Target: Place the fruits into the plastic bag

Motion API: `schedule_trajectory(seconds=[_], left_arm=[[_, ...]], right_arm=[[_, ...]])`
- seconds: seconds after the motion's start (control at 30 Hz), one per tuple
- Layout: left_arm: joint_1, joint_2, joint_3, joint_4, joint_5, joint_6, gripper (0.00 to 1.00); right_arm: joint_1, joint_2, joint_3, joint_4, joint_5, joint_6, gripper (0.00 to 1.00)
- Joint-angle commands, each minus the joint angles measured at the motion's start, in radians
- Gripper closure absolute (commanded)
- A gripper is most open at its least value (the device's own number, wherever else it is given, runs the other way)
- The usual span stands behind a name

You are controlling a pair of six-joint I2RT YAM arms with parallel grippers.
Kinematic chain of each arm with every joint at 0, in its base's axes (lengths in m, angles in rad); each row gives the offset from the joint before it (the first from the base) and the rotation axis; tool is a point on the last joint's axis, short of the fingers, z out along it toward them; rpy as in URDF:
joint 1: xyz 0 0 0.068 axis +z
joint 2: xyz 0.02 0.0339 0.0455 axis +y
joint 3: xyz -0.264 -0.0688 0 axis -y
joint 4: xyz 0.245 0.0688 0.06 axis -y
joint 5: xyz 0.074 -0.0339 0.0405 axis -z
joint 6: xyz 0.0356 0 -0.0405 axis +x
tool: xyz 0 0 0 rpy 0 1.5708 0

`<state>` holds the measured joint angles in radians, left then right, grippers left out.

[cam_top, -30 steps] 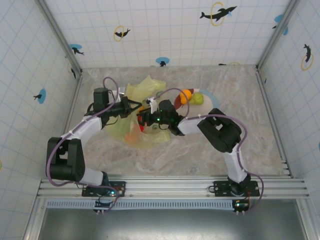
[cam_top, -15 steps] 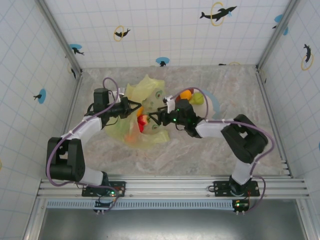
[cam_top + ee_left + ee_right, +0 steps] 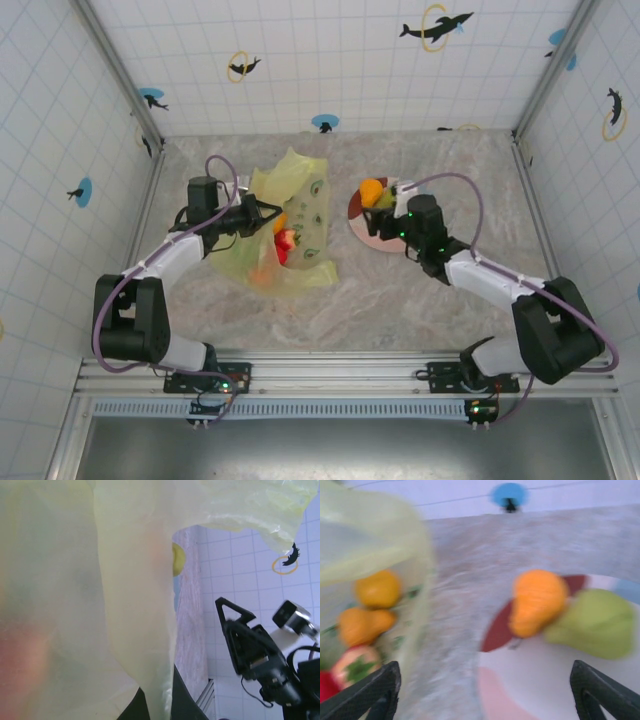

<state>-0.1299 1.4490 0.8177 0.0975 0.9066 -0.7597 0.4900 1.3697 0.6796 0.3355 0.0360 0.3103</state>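
Fetching the next fruit, by the look of it. Holds the bag pinched at its rim in the left fingers, mouth lifted toward the plate. Shows orange fruits and a red one already inside. Moves the right fingers well above the plate's near side, spread wide and empty. Leaves an orange fruit and a green one touching each other on the plate. Calls next for advancing onto the orange fruit, closing gently around it, lifting, then swinging across to the bag's mouth.
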Motion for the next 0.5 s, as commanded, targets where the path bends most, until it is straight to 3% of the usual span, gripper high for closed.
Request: schedule_trajectory(seconds=[0.0,0.13,0.47], left_arm=[[0.004,-0.004,-0.012,-0.012,-0.003,0.006,1.00],[0.003,0.000,-0.014,-0.012,-0.005,0.006,1.00],[0.004,-0.002,-0.014,-0.009,-0.002,0.002,1.00]], right_arm=[[-0.055,0.048,0.063,-0.064,0.133,0.110,0.06],[-0.083,0.164,0.167,-0.108,0.151,0.133,0.01],[-0.144,0.417,0.368,-0.174,0.078,0.139,0.03]])
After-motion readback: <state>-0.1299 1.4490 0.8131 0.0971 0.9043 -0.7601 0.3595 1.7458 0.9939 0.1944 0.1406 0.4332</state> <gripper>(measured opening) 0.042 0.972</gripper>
